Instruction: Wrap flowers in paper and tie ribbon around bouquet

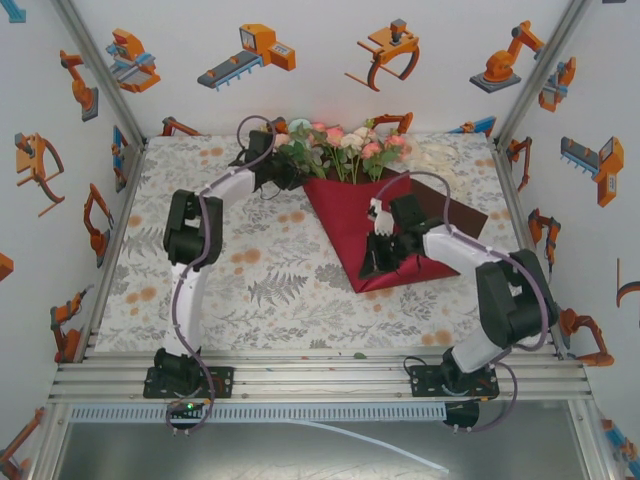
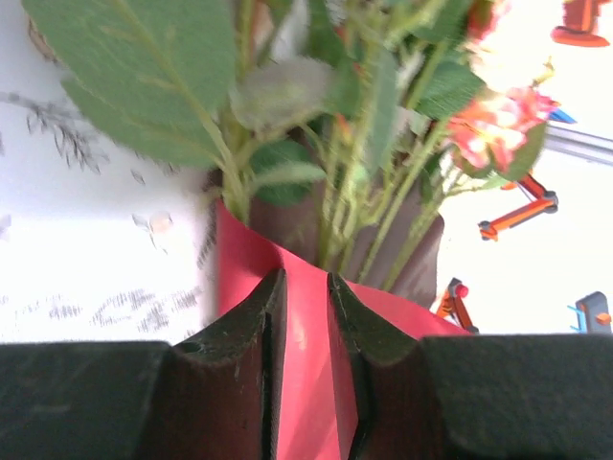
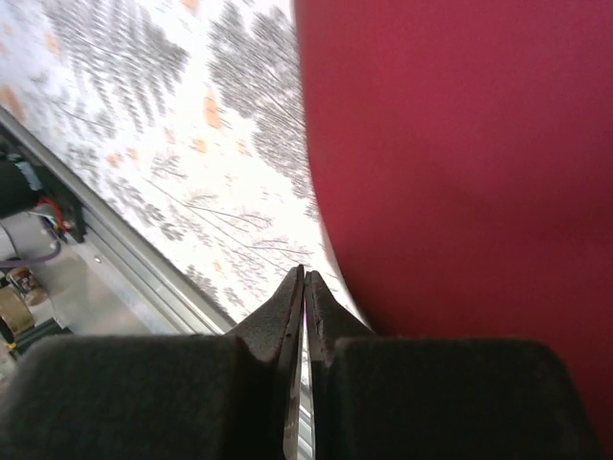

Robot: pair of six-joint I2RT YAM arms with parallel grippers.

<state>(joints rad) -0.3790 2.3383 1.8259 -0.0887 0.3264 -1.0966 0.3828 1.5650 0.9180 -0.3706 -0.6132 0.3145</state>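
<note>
The dark red paper (image 1: 345, 215) lies spread on the table, narrowing to a point at the front. The flowers (image 1: 340, 145) lie on its far edge, pink and cream blooms toward the back wall. My left gripper (image 1: 283, 178) is at the paper's far left corner beside the leaves. In the left wrist view its jaws (image 2: 306, 278) stand narrowly open, with a strip of paper (image 2: 305, 364) rising between them toward the green stems (image 2: 364, 144). My right gripper (image 1: 372, 268) is low over the paper's front part. Its fingers (image 3: 305, 273) are shut, next to the curved paper (image 3: 460, 144). A cream ribbon (image 1: 437, 155) lies at the back right.
The tablecloth (image 1: 250, 290) has a grey leaf and orange dot print. An aluminium rail (image 1: 320, 365) runs along the near edge and shows in the right wrist view (image 3: 124, 259). White walls with orange robot pictures enclose the table.
</note>
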